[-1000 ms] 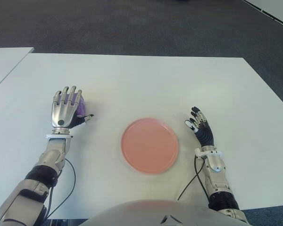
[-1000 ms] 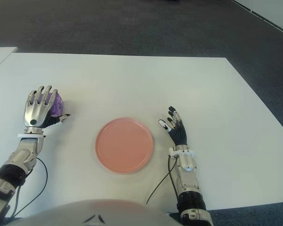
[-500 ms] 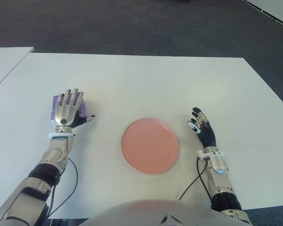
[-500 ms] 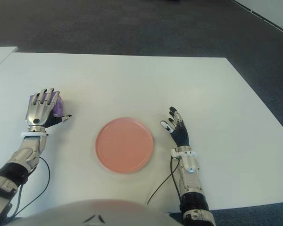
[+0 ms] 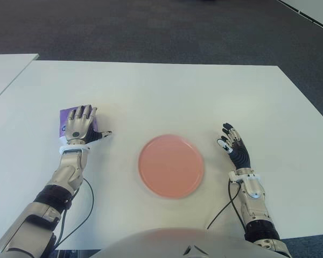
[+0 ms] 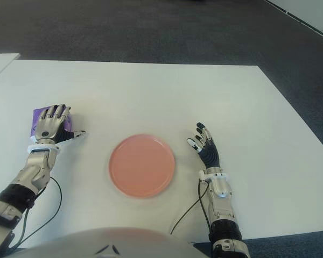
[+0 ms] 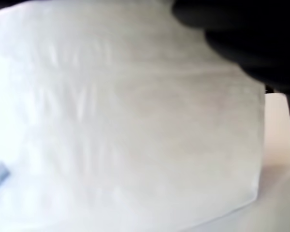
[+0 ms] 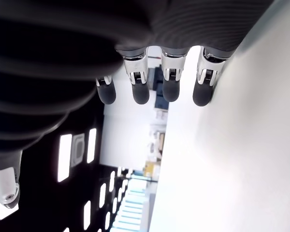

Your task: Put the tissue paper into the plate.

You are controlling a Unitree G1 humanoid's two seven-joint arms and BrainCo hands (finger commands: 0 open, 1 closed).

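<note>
Bare table (image 5: 167,97) lay open between the tissue pack (image 5: 66,117) and the plate (image 5: 170,166); nothing stood in that stretch.

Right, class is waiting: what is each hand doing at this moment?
Left hand: on the purple tissue pack, fingers curled over it, at the table's left.
Right hand: open, holding nothing, right of the pink plate.

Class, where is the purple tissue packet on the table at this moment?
In the eye views the purple tissue packet lies on the white table at the robot's left, under the left hand, well left of the pink plate.
</note>
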